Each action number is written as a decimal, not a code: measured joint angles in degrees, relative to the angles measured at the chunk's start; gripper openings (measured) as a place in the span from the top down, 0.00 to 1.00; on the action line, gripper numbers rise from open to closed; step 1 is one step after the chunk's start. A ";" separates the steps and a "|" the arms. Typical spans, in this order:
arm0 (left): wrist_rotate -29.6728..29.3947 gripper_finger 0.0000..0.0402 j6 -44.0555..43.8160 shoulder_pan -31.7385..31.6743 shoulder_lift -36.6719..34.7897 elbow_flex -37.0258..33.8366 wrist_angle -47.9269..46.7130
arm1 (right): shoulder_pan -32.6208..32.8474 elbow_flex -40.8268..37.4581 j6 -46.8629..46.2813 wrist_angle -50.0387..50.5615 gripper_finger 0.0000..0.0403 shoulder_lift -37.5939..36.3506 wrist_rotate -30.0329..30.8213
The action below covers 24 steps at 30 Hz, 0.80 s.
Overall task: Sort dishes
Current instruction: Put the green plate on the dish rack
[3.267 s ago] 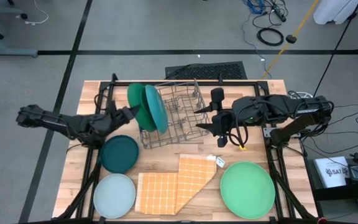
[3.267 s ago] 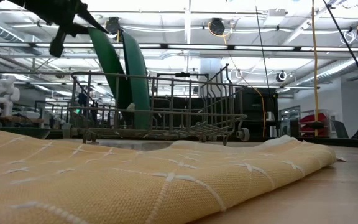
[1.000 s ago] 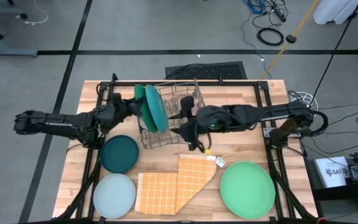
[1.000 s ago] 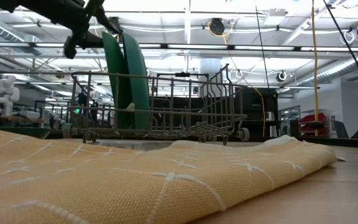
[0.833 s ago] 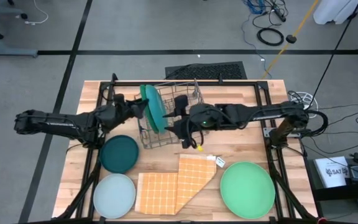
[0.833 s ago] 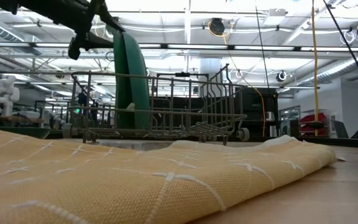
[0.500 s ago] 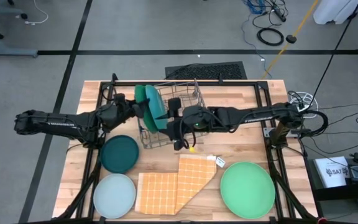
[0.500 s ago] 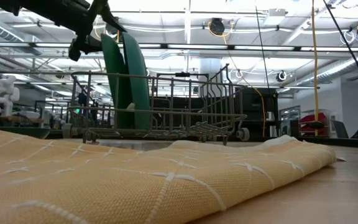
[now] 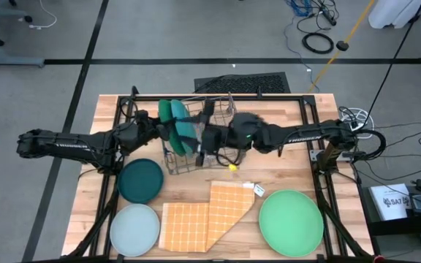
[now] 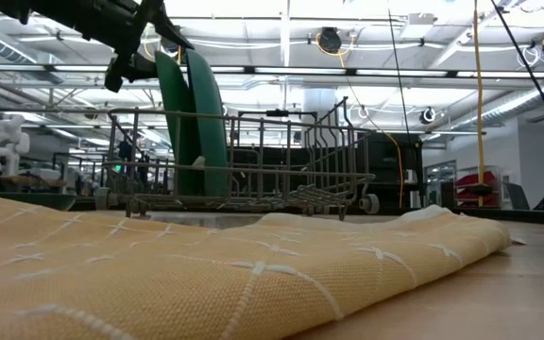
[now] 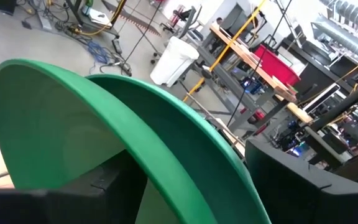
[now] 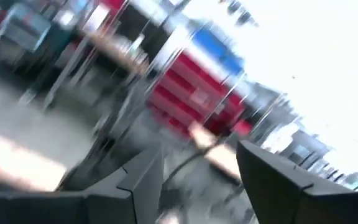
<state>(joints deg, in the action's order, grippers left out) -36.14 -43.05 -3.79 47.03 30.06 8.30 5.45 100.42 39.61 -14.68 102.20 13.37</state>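
Two dishes stand on edge in the grey wire rack [image 9: 188, 165]: a deep green plate [image 9: 165, 114] and a teal-blue plate [image 9: 184, 128], both also seen in the low view, the green plate [image 10: 172, 113] to the left of the teal-blue plate [image 10: 209, 113]. My left gripper [image 9: 159, 131] is open, with the green plate's upper rim [image 11: 166, 149] between its fingers. My right gripper [image 9: 202, 142] hangs open over the rack beside the teal-blue plate, with nothing between its fingers [image 12: 135, 180]. A dark teal plate [image 9: 140, 180], a pale blue plate [image 9: 134, 229] and a light green plate [image 9: 291, 222] lie flat on the table. My left gripper's fingers stand on either side of the deep green plate's upper rim [image 11: 185, 168], coming level from the table's left. I cannot tell whether either finger touches it. The plate stands tilted in the rack.
An orange checked cloth [image 9: 207, 215] lies partly folded at the table's near middle, between the pale blue and light green plates. The rack's right half [image 10: 300, 161] holds no plates. Both arms meet over the rack's left half.
My right gripper has gone toward the table's left and far edge, from the rack's near right corner to above the rack beside the teal-blue plate. The deep green plate tipped against the teal-blue plate, then leaned back apart from it.
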 joint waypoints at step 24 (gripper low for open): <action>-1.64 0.32 -0.13 0.02 -0.02 -0.02 -0.66 | -1.73 -0.02 1.30 -10.52 0.52 -3.57 18.26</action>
<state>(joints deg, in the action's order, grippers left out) -37.78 -43.18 -3.77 47.00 30.04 7.64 3.72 100.40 40.91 -25.20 98.63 31.63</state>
